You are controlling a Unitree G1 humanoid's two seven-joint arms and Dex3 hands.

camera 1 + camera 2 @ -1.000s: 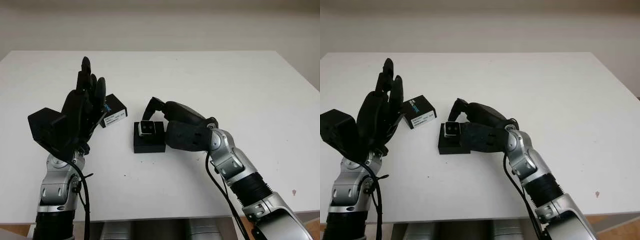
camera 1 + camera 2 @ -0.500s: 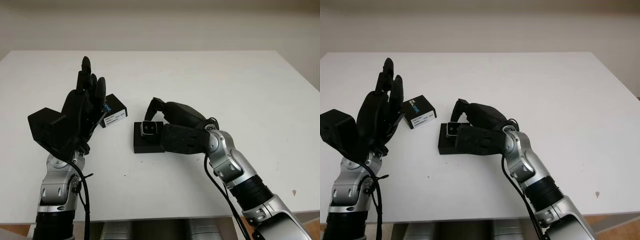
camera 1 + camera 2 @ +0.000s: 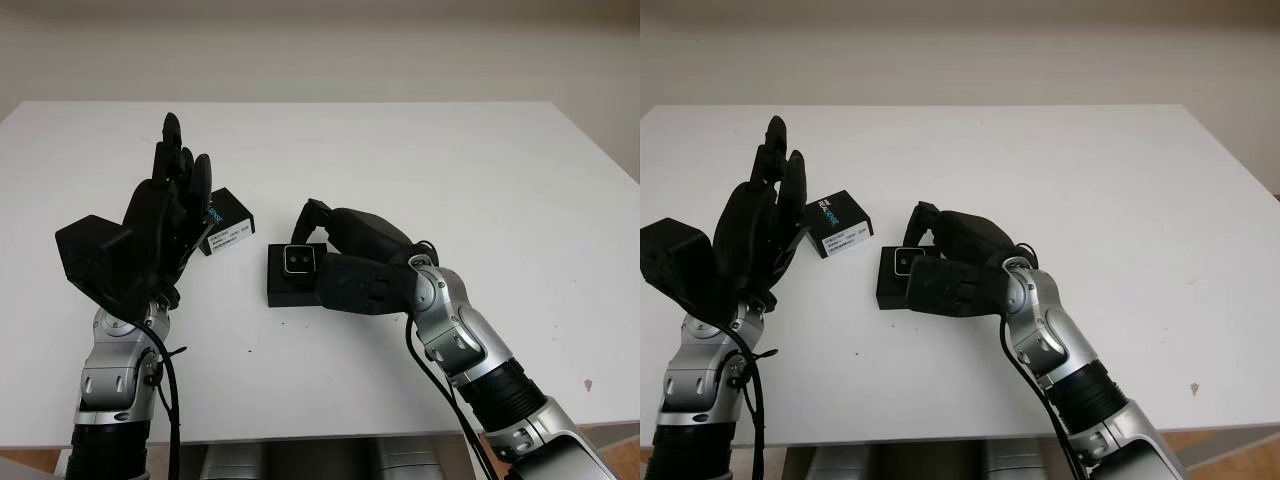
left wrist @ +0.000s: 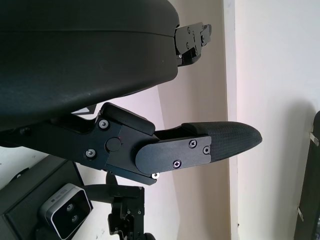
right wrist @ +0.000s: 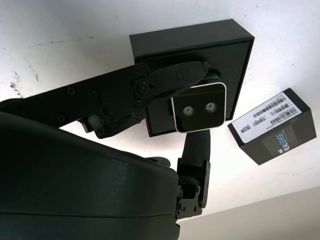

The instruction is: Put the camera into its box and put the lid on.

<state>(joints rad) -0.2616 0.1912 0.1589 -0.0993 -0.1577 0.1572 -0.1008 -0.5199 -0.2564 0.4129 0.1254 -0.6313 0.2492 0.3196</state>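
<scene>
- From the head camera, left eye: the right hand [image 3: 345, 255] is near the middle of the white tabletop [image 3: 450, 170], with its fingers curled around the small silver camera [image 3: 299, 259], which it holds over the open black box [image 3: 291, 290]. The left hand [image 3: 165, 225] is raised above the left part of the tabletop, open and holding nothing. The lid [image 3: 228, 222], black with a white label, lies just beside that hand and close to the box but apart from it.
- From the right eye: the far strip and the right side of the tabletop are bare up to the edges, and the front edge before the box is bare too.
- At the left wrist: one finger [image 4: 200, 147] of the left hand is stretched out in the air and touches nothing. The camera sits at a corner, on the box, with its two lenses visible.
- At the right wrist: one finger [image 5: 140, 92] lies along one side of the camera and another finger [image 5: 195, 152] presses the opposite side. The camera is inside the outline of the box; I cannot tell if it already touches the bottom. The lid lies apart from the box, label side toward the front edge.
</scene>
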